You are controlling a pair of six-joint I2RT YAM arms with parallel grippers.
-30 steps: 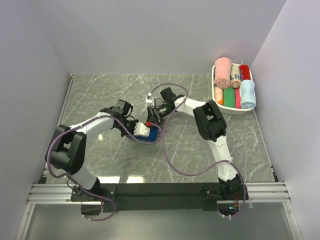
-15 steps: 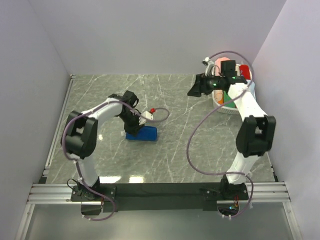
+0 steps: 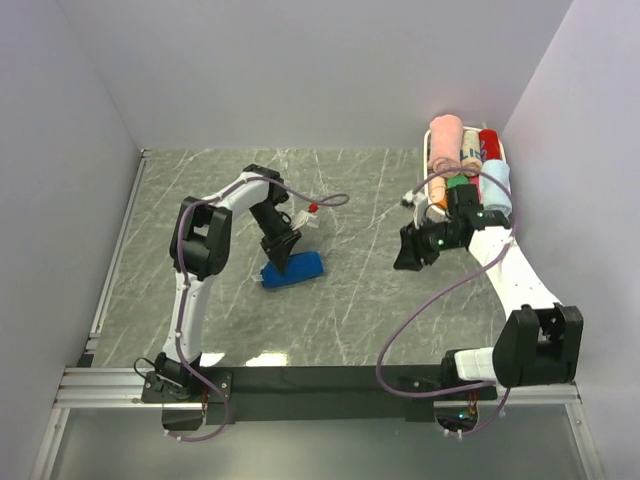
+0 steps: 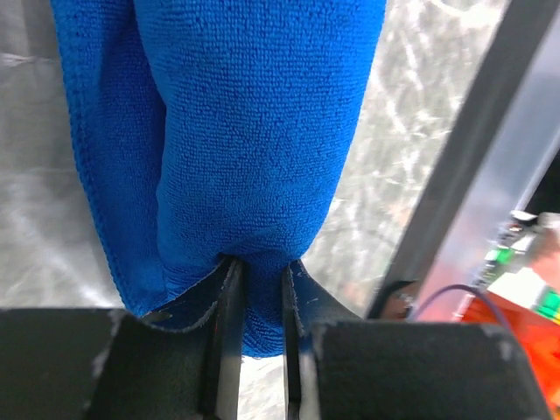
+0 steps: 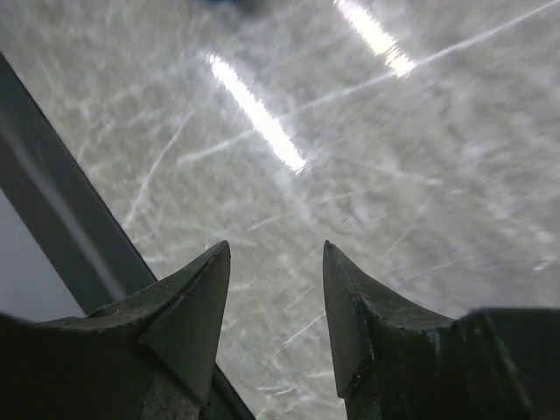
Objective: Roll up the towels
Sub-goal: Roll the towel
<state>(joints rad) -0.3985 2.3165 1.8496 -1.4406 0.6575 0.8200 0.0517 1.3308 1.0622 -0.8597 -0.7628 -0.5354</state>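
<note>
The left end effector is clenched on the near end of the royal blue towel; the towel is a thick roll stretching straight ahead of its fingers, lying on the desk; the right end effector is released, its jaws apart above the marbled desk; the pale blue towel sits rolled in the white basket just behind that end effector, near a pink roll.
</note>
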